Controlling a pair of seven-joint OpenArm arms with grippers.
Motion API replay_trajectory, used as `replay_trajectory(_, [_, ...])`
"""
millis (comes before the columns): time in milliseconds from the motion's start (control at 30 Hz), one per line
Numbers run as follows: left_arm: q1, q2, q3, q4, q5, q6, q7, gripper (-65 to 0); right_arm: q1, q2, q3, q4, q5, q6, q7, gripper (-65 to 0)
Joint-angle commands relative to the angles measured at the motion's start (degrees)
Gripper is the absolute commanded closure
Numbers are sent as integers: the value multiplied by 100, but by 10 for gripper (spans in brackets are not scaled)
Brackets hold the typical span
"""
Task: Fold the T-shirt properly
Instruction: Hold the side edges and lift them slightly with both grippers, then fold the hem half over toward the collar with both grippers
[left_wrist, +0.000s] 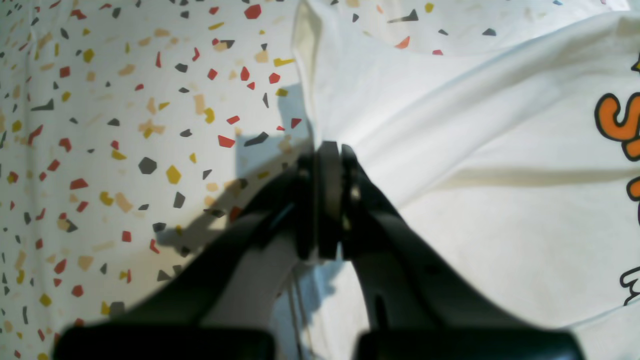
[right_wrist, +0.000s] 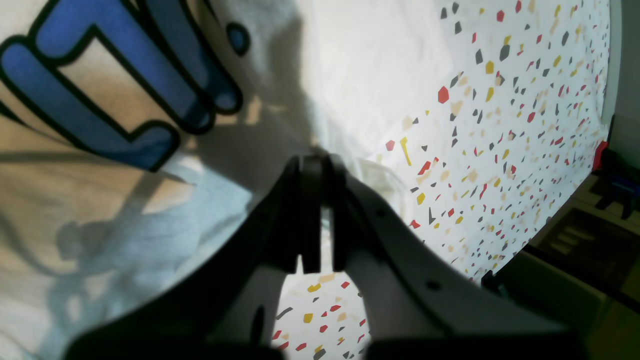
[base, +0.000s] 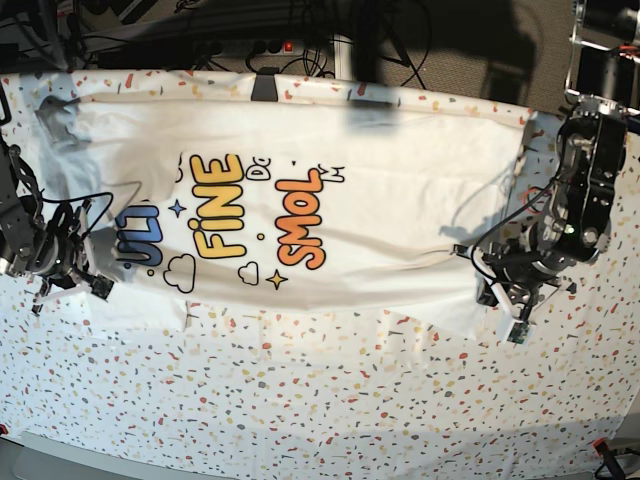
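Two arms, one shirt, both ends pinched. Biggest thing first: tablecloth (base: 330, 400), white with terrazzo speckles, covers the whole work surface and gives a flat bed for folding. On it the T-shirt (base: 400, 215) lies spread print-up across the far half, long axis running side to side in the base view, "FINE SMOL" lettering readable, the blue letters partly hidden near that view's left end. Cloth is mostly flat, some wrinkles and a lifted edge along the near side.

Left gripper (left_wrist: 327, 150), on the base view's right, has its jaws pressed together on the shirt's edge; fabric fans out from the pinch point in tension creases, so it looks like a real grip, not just a touch. The orange lettering (left_wrist: 620, 120) sits off to the side, so the hold is at the plain margin.

Right gripper (right_wrist: 315, 160), on the base view's left, is also clamped, jaws together right at the fabric edge beside the blue lettering (right_wrist: 100, 85); cloth bunches up at the tips, so I judge it is holding the shirt, though the exact bite is blurred.

Why held like this: gripping opposite ends of the same near edge lets both arms lift and carry it over together. Fold itself not yet made.
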Motion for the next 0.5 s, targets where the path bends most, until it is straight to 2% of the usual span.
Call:
replay_trajectory(0, [-127, -63, -42, 105, -7, 13, -138, 0, 142, 122, 72, 52, -17, -58, 52, 0])
replay_trajectory(233, [-127, -66, -42, 105, 2, 13, -138, 0, 142, 103, 72, 81, 26, -58, 17, 0])
replay_trajectory(467, [-66, -63, -42, 111, 192, 15, -61, 0, 136, 225, 74, 470, 26, -58, -734, 0])
